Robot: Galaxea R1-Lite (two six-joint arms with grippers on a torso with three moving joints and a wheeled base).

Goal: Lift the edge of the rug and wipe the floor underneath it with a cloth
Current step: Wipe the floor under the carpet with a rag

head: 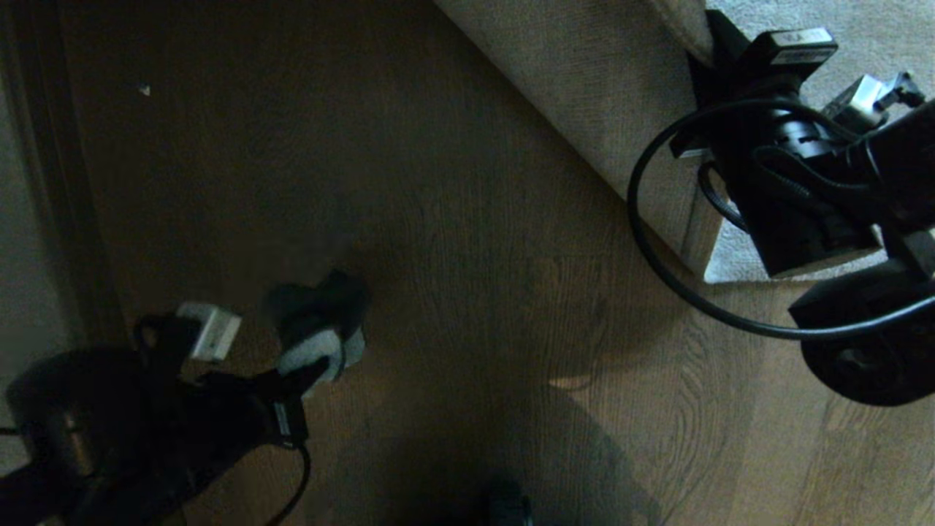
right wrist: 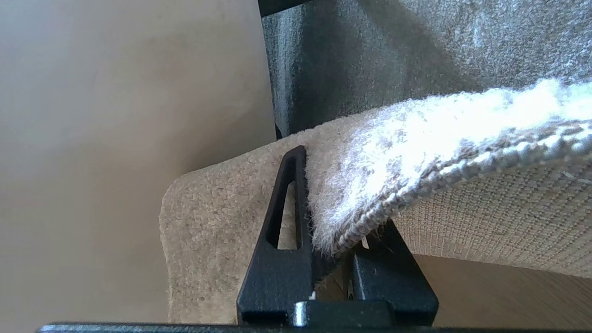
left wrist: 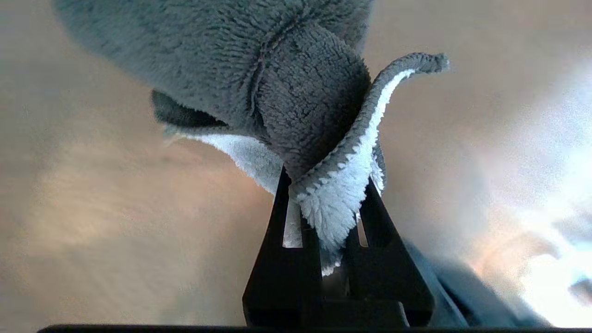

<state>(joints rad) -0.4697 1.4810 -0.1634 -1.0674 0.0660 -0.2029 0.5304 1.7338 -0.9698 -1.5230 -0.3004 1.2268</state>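
Rug (head: 584,95) sits upper right in head view: grey-beige short pile, corner folded up so the woven tan backing (right wrist: 499,217) shows, straight edge running diagonally. Right gripper (right wrist: 330,236) pinches that corner, fingers closed on pile and backing. Brown wood-grain plank floor (head: 475,277) lies bare beside it. Cloth (left wrist: 277,92), fluffy dark grey-green w/ pale underside, is bunched lower left, clamped in left gripper (left wrist: 330,222). No legible writing; white label on the right wrist unit is unreadable.
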